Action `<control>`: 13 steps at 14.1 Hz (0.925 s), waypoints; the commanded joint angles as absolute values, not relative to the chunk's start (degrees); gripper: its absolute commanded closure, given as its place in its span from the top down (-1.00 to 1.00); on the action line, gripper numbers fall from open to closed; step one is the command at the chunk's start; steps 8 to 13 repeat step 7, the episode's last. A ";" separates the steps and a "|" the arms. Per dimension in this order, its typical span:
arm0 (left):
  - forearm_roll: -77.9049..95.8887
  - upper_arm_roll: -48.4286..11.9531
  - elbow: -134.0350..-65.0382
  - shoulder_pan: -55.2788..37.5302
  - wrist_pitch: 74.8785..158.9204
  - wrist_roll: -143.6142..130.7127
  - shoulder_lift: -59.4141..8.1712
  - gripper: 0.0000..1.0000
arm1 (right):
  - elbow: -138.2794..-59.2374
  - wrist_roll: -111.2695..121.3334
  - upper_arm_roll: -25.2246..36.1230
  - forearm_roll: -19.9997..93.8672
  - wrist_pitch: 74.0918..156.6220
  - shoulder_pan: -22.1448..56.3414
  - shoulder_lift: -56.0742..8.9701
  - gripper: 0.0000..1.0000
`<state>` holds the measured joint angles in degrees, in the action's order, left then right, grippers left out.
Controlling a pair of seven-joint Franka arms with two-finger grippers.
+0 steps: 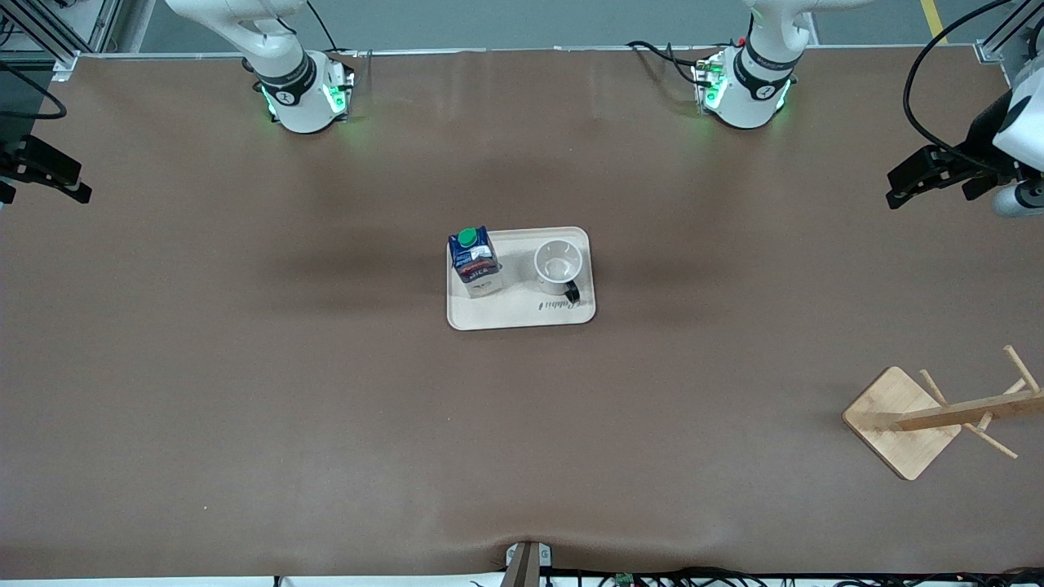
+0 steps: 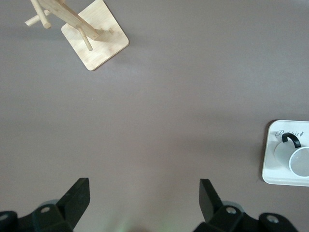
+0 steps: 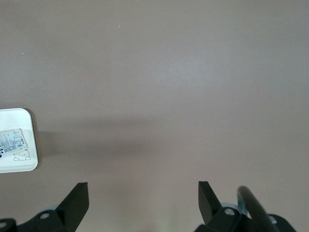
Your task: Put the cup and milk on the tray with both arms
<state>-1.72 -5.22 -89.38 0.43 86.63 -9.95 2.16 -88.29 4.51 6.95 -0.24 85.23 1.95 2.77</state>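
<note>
The cream tray (image 1: 522, 314) lies at the middle of the table. The milk (image 1: 474, 259), a dark blue carton with a green cap, stands upright on the tray's end toward the right arm. The white cup (image 1: 558, 267) stands upright on the tray's other end, its black handle toward the front camera. My left gripper (image 1: 895, 189) is open and empty over the table's edge at the left arm's end. My right gripper (image 1: 81, 186) is open and empty at the right arm's end. The left wrist view (image 2: 144, 193) shows the cup (image 2: 299, 162) on the tray (image 2: 273, 169). The right wrist view (image 3: 143, 193) shows a tray corner (image 3: 19, 164) and the milk (image 3: 10, 140).
A wooden rack with pegs on a square base (image 1: 901, 420) stands near the front camera at the left arm's end of the table; it also shows in the left wrist view (image 2: 96, 41). Brown table surface (image 1: 326, 408) surrounds the tray.
</note>
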 commanded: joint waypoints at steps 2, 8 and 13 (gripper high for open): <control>-0.97 -5.01 -88.42 0.44 86.22 -9.41 2.20 1.00 | -89.56 3.96 5.80 -0.18 85.43 0.44 4.04 1.00; -1.58 -5.01 -87.80 0.44 86.13 -10.11 1.85 1.00 | -89.56 3.96 5.71 -0.09 85.43 -0.18 4.04 1.00; -1.58 -5.01 -87.80 0.44 86.13 -10.11 1.85 1.00 | -89.56 3.96 5.71 -0.09 85.43 -0.18 4.04 1.00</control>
